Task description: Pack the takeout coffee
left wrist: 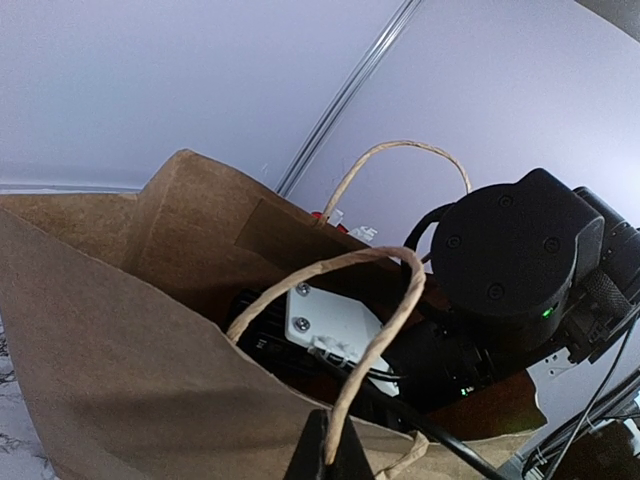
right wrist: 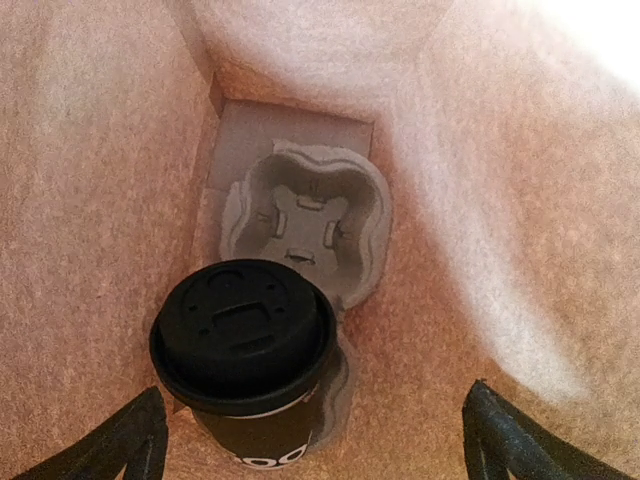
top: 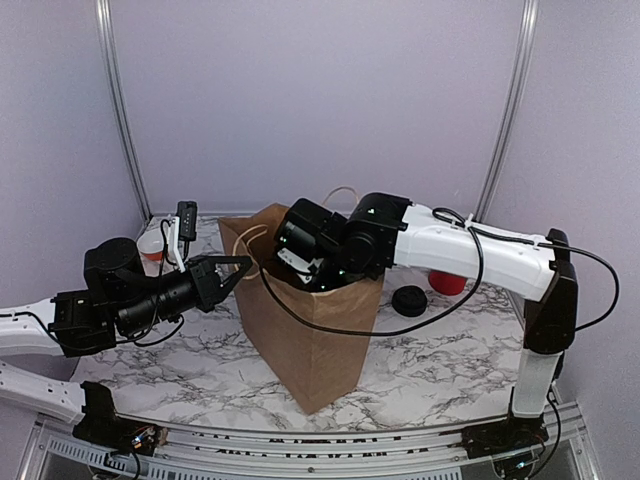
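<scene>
The coffee cup (right wrist: 235, 428) stands upright with its black lid (right wrist: 240, 325) pressed on. It sits in the near pocket of a grey pulp cup carrier (right wrist: 320, 205) on the floor of the brown paper bag (top: 310, 345); the far pocket is bare. The right gripper (right wrist: 318, 440) hangs inside the bag above the cup, jaws spread wide and touching nothing. The left gripper (left wrist: 325, 455) is pinched together on the bag's near twine handle (left wrist: 385, 300). Packing looks all but done. What remains, I judge, is drawing the right arm out and letting the handle go. White print low on the cup is cut off and unreadable.
</scene>
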Robot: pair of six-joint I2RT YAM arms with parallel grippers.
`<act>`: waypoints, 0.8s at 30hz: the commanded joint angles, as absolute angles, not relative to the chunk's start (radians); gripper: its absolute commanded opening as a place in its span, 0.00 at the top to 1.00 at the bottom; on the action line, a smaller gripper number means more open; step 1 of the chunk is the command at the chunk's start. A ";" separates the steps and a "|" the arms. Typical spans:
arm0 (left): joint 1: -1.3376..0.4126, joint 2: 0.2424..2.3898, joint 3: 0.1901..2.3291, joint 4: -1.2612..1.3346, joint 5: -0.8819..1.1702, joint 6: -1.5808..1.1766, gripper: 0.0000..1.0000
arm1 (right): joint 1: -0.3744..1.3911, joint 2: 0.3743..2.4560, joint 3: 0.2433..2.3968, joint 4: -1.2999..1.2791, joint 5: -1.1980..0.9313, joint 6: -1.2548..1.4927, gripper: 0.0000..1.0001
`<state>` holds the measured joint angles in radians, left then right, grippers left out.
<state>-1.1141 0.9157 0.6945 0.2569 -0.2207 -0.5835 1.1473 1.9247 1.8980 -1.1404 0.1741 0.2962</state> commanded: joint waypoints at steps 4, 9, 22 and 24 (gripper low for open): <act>-1.117 0.924 0.724 0.235 -0.209 -0.578 1.00 | 1.157 1.895 1.960 -1.137 0.201 0.315 0.00; -1.117 0.923 0.723 0.235 -0.208 -0.580 1.00 | 1.157 1.889 1.969 -1.133 0.201 0.318 0.00; -1.117 0.930 0.723 0.235 -0.195 -0.587 1.00 | 1.158 1.858 1.997 -1.117 0.213 0.333 0.00; -1.117 0.928 0.722 0.236 -0.196 -0.586 1.00 | 1.157 1.852 1.997 -1.110 0.211 0.334 0.00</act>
<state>-1.1141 0.9188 0.6945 0.2569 -0.2089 -0.5842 1.1473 1.9125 1.9392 -1.1446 0.1974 0.3145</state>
